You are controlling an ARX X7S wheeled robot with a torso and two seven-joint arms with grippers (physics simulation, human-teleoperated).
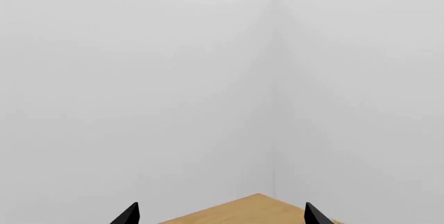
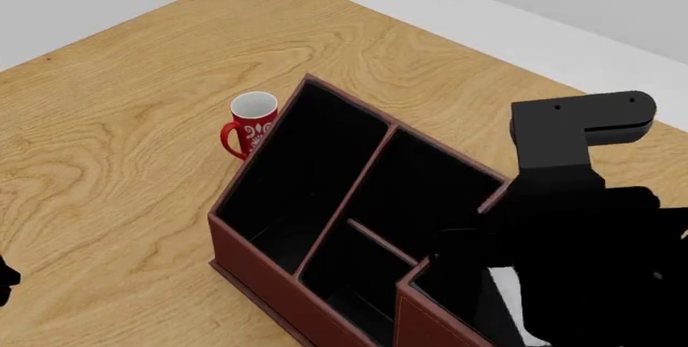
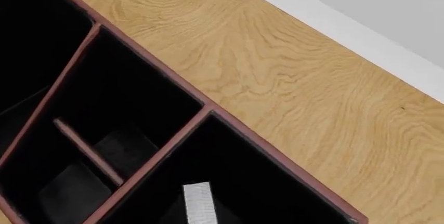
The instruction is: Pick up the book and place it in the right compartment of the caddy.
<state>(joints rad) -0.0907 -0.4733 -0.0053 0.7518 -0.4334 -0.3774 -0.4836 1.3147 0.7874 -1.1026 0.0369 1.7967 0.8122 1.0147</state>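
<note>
The reddish-brown caddy [image 2: 253, 262] with its black interior stands on the wooden table [image 2: 129, 121]. My right arm hangs over the right compartment [image 3: 271, 182], the tall section at the caddy's near right end. The book shows as a white page-edge strip [image 3: 197, 203] inside that well, also glimpsed under the arm [image 2: 507, 287]; its black covers merge with the dark lining. My right gripper [image 3: 199, 220] sits tight against the strip, its dark fingers barely distinguishable. My left gripper [image 1: 220, 216] is open and empty, away from the caddy, facing the wall.
A red mug [image 2: 250, 124] with a white inside stands just left of the caddy's long narrow compartment. The table's far edge [image 3: 326, 42] runs past the caddy's right side, with white floor beyond. A table corner [image 1: 258, 198] shows below the left gripper.
</note>
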